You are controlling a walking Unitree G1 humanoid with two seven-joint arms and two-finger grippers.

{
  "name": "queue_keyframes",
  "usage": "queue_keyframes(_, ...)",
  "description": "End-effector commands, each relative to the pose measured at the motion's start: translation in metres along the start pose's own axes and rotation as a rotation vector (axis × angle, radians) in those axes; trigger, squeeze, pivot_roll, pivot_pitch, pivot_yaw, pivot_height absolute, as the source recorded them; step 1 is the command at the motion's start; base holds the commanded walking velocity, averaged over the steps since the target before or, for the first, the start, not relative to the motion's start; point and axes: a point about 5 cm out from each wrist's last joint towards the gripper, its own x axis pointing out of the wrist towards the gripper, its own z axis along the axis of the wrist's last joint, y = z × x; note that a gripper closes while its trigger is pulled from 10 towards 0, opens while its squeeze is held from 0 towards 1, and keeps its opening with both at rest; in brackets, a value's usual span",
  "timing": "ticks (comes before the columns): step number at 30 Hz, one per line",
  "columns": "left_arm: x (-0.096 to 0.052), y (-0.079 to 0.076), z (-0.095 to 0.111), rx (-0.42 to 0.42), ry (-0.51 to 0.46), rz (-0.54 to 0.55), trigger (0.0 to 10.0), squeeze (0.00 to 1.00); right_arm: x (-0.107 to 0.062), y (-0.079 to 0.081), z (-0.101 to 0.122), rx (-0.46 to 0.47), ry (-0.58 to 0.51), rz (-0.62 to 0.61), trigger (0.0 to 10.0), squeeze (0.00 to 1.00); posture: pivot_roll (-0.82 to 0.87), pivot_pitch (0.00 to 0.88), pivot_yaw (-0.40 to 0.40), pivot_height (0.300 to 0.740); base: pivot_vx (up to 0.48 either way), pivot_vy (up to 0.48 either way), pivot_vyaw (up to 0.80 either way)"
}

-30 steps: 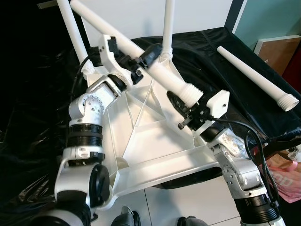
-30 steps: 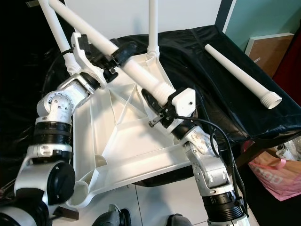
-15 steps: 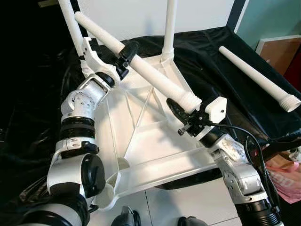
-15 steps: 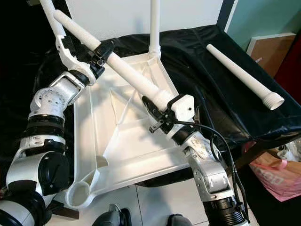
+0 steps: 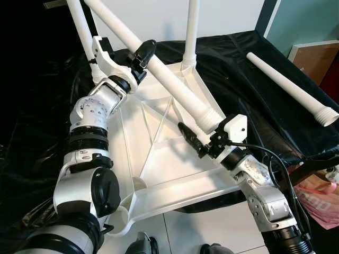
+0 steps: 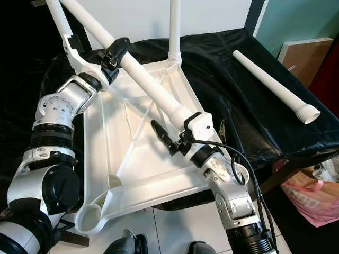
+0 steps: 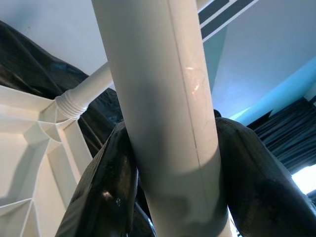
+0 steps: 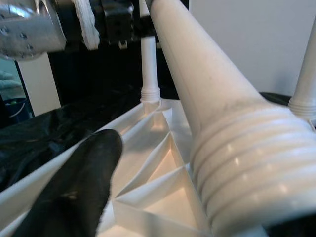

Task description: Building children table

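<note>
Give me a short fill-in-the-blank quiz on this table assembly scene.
1. The left tool is clamped around a white table ____.
2. The tabletop lies upside down with ____ legs already standing in its corners.
3. A spare leg lies on the ____ cloth.
4. The held leg's ____ end sits at the right tool.

Missing: leg; two; black; threaded

The held table leg ran out past the top edge, so its far end was cut off. Both upright legs were also cut at the top. The left gripper covered part of that leg. A pink bag was cut off by the right edge.
</note>
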Motion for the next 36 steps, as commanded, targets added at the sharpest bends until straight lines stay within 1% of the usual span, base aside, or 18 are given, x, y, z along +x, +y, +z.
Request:
queue_keyframes(1,-0.002,0.004,0.003,0.015,-0.006,0.03,10.0,0.0,-0.002,-0.002,0.005,-0.019,-0.034,-0.007,10.0,1.0,-0.03,0.067,0.028,0.74,0.0,0.0,0.0)
queue_keyframes(2,-0.002,0.006,0.005,0.01,-0.016,0.04,10.0,0.0,-0.004,-0.002,0.003,-0.019,-0.029,-0.011,10.0,1.0,-0.03,0.067,0.028,0.74,0.0,0.0,0.0)
queue_keyframes(3,-0.003,0.009,0.006,-0.016,-0.031,0.059,10.0,0.0,-0.006,-0.002,0.001,-0.017,-0.022,-0.015,10.0,0.0,-0.03,0.064,0.024,0.74,0.0,0.0,0.0)
queue_keyframes(4,-0.003,0.009,0.006,-0.016,-0.031,0.059,10.0,0.0,-0.006,-0.002,0.001,-0.017,-0.022,-0.015,10.0,0.0,-0.03,0.064,0.024,0.74,0.0,0.0,0.0)
queue_keyframes(7,-0.006,0.016,0.011,-0.086,-0.069,0.098,10.0,0.0,-0.012,-0.001,-0.005,-0.007,-0.013,-0.026,10.0,0.0,-0.04,0.063,0.025,0.74,0.0,0.0,0.0)
queue_keyframes(11,-0.007,0.02,0.013,-0.096,-0.081,0.117,10.0,0.0,-0.017,-0.002,-0.009,0.007,-0.01,-0.047,10.0,0.0,-0.04,0.061,0.021,0.74,0.0,0.0,0.0)
queue_keyframes(13,-0.01,0.026,0.017,-0.139,-0.11,0.146,10.0,0.0,-0.022,-0.004,-0.009,0.014,-0.025,-0.071,10.0,0.0,-0.04,0.061,0.021,0.74,0.0,0.0,0.0)
queue_keyframes(15,-0.012,0.031,0.02,-0.173,-0.129,0.171,10.0,0.0,-0.025,-0.005,-0.009,-0.018,-0.03,-0.084,10.0,0.0,-0.04,0.059,0.02,0.74,0.0,0.0,0.0)
queue_keyframes(17,-0.013,0.031,0.021,-0.165,-0.131,0.171,10.0,0.0,-0.027,-0.006,-0.011,-0.023,-0.017,-0.09,10.0,0.0,-0.04,0.056,0.019,0.74,0.0,0.0,0.0)
queue_keyframes(18,-0.014,0.031,0.021,-0.131,-0.131,0.167,10.0,0.0,-0.029,-0.008,-0.015,-0.017,0.007,-0.107,10.0,0.0,-0.04,0.055,0.018,0.74,0.0,0.0,0.0)
queue_keyframes(25,-0.012,0.025,0.021,-0.06,-0.119,0.14,10.0,0.0,-0.031,-0.014,-0.015,-0.032,0.033,-0.136,10.0,0.0,-0.04,0.054,0.017,0.74,0.0,0.0,0.0)
queue_keyframes(27,-0.008,0.014,0.018,0.02,-0.114,0.102,10.0,0.0,-0.028,-0.018,-0.013,-0.036,0.036,-0.138,10.0,0.0,-0.04,0.055,0.015,0.74,0.0,0.0,0.0)
queue_keyframes(28,-0.008,0.014,0.018,0.02,-0.114,0.102,10.0,0.0,-0.028,-0.018,-0.013,-0.036,0.036,-0.138,10.0,0.0,-0.04,0.055,0.015,0.74,0.0,0.0,0.0)
queue_keyframes(30,-0.005,0.001,0.014,0.117,-0.106,0.057,10.0,0.0,-0.022,-0.021,-0.01,-0.044,0.045,-0.133,10.0,0.0,-0.04,0.055,0.013,0.74,0.0,0.0,0.0)
queue_keyframes(32,-0.002,-0.008,0.01,0.162,-0.106,0.02,10.0,0.0,-0.019,-0.022,-0.009,-0.045,0.054,-0.123,10.0,0.0,-0.04,0.056,0.011,0.74,0.0,0.0,0.0)
queue_keyframes(34,0.0,-0.02,0.005,0.242,-0.103,-0.008,10.0,0.0,-0.015,-0.023,-0.007,-0.045,0.054,-0.109,10.0,0.0,-0.04,0.057,0.007,0.74,0.0,0.0,0.0)
queue_keyframes(35,0.0,-0.02,0.005,0.242,-0.103,-0.008,10.0,0.0,-0.015,-0.023,-0.007,-0.045,0.054,-0.109,10.0,0.0,-0.04,0.057,0.007,0.74,0.0,0.0,0.0)
queue_keyframes(36,0.0,-0.025,0.002,0.272,-0.099,-0.028,10.0,0.0,-0.013,-0.023,-0.006,-0.053,0.051,-0.104,10.0,0.0,-0.04,0.059,0.006,0.74,0.0,0.0,0.0)
